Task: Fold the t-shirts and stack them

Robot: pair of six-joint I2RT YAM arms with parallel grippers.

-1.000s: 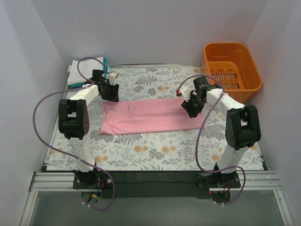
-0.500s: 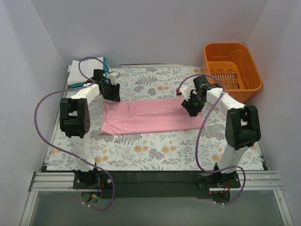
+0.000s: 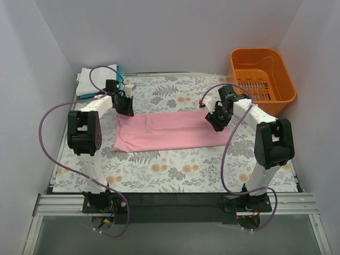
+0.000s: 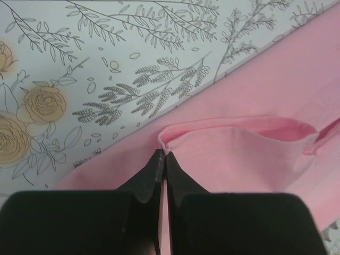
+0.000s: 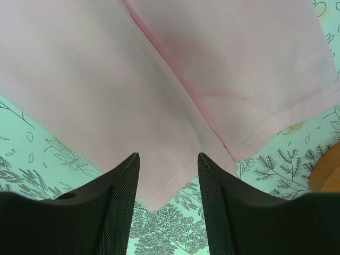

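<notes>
Shift: my left gripper (image 4: 162, 155) just snapped shut, pinching a raised fold of cloth.
Pink t-shirt (image 3: 167, 130): spread flat at centre, far-left edge now mine.
Right gripper (image 5: 168, 158): half open over the right hem, holding nothing.
Meaning: one grip made, one to go before folding.

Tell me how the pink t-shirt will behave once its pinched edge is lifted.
Probably floppy: the pink t-shirt puckers into a soft fold at the left end effector. Likely light, being thin cloth lying flat. It should drape, not roll.
</notes>
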